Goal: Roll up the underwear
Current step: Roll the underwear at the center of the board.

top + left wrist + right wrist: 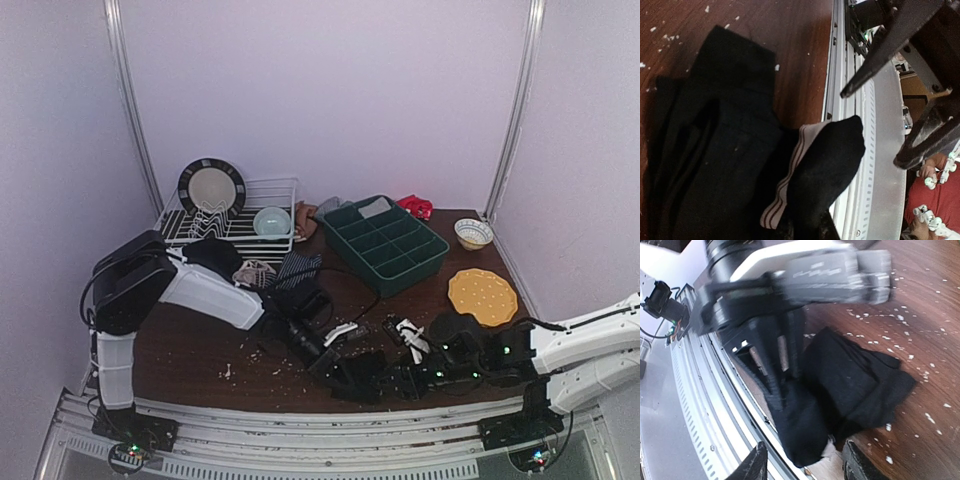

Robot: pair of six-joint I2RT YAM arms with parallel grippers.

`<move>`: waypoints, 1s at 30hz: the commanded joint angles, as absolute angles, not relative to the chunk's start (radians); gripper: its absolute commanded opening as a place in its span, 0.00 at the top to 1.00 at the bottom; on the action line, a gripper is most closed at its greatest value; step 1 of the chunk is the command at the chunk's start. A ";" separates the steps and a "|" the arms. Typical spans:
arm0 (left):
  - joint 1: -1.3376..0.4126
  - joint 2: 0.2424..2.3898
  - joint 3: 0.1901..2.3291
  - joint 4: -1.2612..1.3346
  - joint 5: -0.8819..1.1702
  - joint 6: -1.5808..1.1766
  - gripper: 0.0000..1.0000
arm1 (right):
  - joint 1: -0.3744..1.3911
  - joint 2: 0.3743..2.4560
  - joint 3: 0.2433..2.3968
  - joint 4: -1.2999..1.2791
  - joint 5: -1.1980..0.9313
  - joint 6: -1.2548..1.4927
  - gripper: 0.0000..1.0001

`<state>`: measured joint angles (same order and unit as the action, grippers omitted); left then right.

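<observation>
One black underwear (362,378) with a white striped waistband (790,175) lies crumpled at the table's near edge. My left gripper (338,362) is shut on its folded end; the right wrist view shows those fingers (774,382) pinching the cloth. In the left wrist view the lifted fold (825,165) hides my own jaws. My right gripper (802,467) is open, its fingertips straddling the fold's hanging tip (805,440) without touching it. More underwear lies by the rack: a navy striped piece (298,268) and a light one (255,272).
The metal rail (300,415) runs right under the grippers. A green divided bin (385,245), a dish rack (240,225) with a plate (211,187) and a teal bowl (271,221), a yellow plate (483,296) and a small bowl (473,233) stand behind. White crumbs dot the wood.
</observation>
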<state>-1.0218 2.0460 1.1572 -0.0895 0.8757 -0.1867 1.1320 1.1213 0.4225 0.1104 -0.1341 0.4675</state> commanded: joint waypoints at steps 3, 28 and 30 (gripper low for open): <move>-0.977 2.113 1.144 -0.104 0.858 -0.305 1.00 | 1.188 1.225 0.496 0.136 -0.073 0.420 0.51; -0.945 1.983 1.063 -0.137 0.569 -0.412 0.02 | 1.205 1.490 0.529 0.100 0.000 0.615 1.00; -0.945 1.945 1.031 -0.128 0.540 -0.423 0.02 | 1.202 1.495 0.524 0.104 -0.002 0.624 1.00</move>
<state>-0.9676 1.9751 1.1172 -0.0860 0.7712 -0.3885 1.2041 1.4673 0.5617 0.1478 -0.0013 0.5835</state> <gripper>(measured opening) 0.971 0.068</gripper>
